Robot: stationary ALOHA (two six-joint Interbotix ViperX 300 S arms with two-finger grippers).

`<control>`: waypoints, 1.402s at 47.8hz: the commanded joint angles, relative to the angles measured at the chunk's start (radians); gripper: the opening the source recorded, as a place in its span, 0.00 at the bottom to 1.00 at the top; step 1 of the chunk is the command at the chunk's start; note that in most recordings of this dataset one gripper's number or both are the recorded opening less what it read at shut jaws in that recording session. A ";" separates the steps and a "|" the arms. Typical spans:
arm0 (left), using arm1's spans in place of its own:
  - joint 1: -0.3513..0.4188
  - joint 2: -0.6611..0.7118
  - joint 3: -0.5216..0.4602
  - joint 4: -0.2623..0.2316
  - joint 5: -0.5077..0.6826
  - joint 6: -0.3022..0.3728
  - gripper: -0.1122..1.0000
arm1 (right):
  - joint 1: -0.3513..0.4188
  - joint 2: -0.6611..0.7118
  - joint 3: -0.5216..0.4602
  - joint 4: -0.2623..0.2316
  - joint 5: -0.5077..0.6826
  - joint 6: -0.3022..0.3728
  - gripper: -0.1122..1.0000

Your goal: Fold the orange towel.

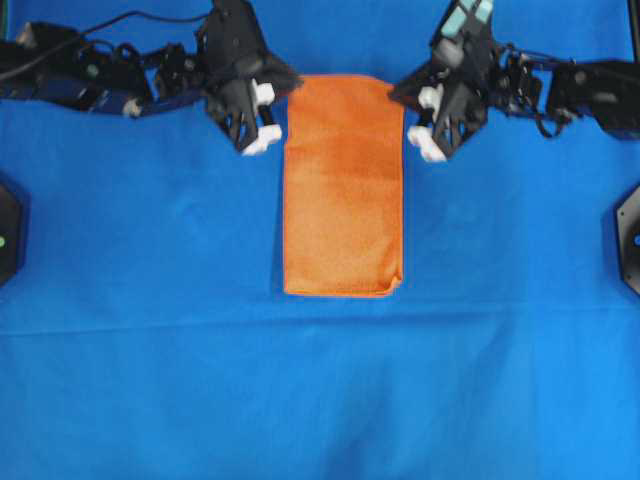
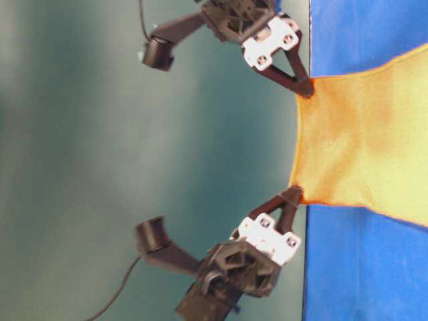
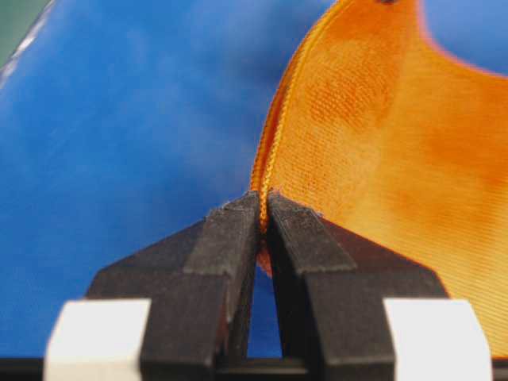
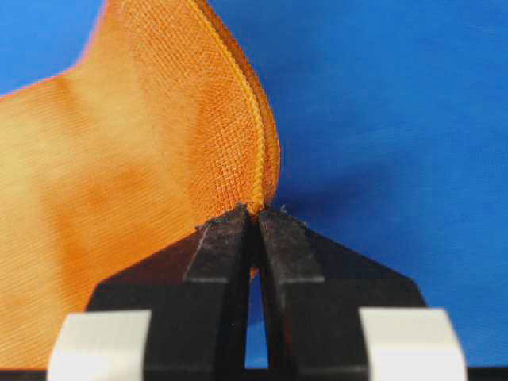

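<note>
Grippers, left (image 3: 263, 213) at ten o'clock and right (image 4: 254, 213) at two, each pinched a raised corner of the orange towel (image 1: 343, 190) above the blue cloth (image 1: 320, 400).

Both arms are built of matte black, angular links with loose black cables trailing off them. The left black plastic claw (image 1: 262, 120) and the right black plastic claw (image 1: 428, 125) each carry two tapering black fingers (image 3: 230, 246) on white blocks fixed with small dark screws. A pale teal part sits atop the right wrist.
</note>
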 commanded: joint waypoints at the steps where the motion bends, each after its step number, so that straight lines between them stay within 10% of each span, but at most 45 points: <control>1: -0.035 -0.066 0.012 0.000 0.003 -0.011 0.13 | 0.043 -0.057 0.006 0.017 0.015 0.000 0.12; 38: -0.440 -0.080 0.110 -0.003 0.023 -0.169 0.13 | 0.474 -0.072 0.061 0.219 0.075 0.000 0.12; 67: -0.497 0.028 0.089 -0.003 0.006 -0.178 0.13 | 0.505 0.055 0.031 0.273 0.051 0.000 0.12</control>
